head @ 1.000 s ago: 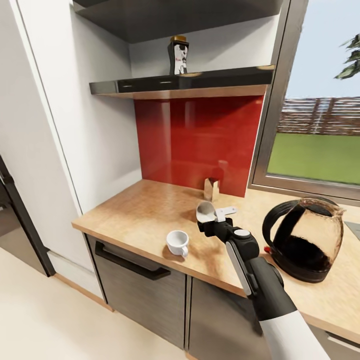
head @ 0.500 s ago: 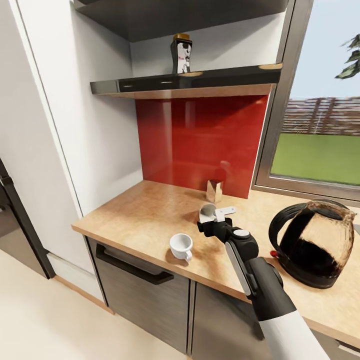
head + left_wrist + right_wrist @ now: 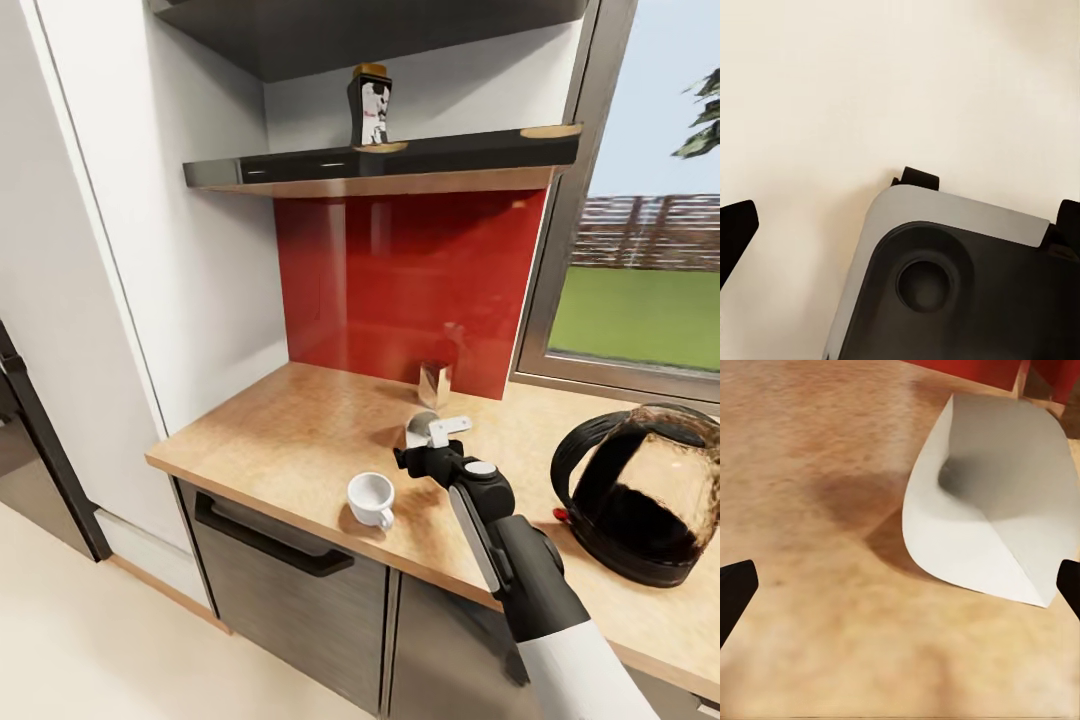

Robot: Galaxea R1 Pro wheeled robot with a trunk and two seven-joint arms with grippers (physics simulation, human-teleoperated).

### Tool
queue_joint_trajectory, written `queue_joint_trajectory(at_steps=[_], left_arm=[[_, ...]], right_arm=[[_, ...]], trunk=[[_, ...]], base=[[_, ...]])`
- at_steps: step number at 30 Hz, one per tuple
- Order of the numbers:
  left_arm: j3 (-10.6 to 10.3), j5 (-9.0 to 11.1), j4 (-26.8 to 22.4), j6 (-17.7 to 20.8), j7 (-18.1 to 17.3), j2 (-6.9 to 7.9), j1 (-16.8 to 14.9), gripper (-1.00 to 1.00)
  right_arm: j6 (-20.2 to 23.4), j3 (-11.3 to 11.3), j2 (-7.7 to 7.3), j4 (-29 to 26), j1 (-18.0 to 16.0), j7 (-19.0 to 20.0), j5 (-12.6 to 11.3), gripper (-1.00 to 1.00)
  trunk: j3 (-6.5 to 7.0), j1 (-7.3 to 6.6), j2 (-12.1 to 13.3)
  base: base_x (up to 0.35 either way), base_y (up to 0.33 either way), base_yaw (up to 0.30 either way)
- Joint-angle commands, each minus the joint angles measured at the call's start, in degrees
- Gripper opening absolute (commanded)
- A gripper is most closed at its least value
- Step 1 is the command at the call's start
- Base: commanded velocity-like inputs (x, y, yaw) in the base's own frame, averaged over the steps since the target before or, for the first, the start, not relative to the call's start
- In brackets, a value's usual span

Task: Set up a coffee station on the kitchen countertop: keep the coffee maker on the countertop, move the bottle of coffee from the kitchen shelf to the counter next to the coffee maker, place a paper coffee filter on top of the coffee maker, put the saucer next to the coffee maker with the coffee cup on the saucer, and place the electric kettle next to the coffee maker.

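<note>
A white paper coffee filter (image 3: pixel 990 502) lies on the pale wood-look kitchen countertop (image 3: pixel 280 430), just ahead of the right gripper (image 3: pixel 437 432). In the right wrist view it is a curled cone, its open mouth facing the camera and its folded seam running toward the near corner. The right gripper's fingers stand apart at the frame's edges, grasping nothing, with the filter between and beyond them. Beside the right arm, near the counter's front edge, a small white coffee cup (image 3: pixel 371 499) stands upright, its handle toward the edge. A small shiny container (image 3: pixel 434 384) stands against the backsplash behind the filter. The dark electric kettle (image 3: pixel 640 495) sits well off toward the window. The bottle of coffee (image 3: pixel 370 105), mustard-capped, stands on the dark shelf above. The left gripper's (image 3: pixel 900 217) black fingers are spread over pale floor.
</note>
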Motion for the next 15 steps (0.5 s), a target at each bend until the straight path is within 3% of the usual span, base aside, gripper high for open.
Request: queue_joint_trajectory(at_steps=[1,15], left_arm=[[0.1,0.0,-0.1,-0.1,0.0,-0.01,0.0,1.00],[0.1,0.0,-0.1,-0.1,0.0,-0.03,0.0,1.00]], right_arm=[[0.3,0.0,0.01,0.0,0.0,0.0,0.0,1.00],[-1.4,0.0,0.01,1.1,0.0,0.0,0.0,1.00]], trunk=[[-0.05,0.00,0.0],[-0.05,0.00,0.0]], base=[[0.010,0.010,0.000],[0.053,0.031,0.000]])
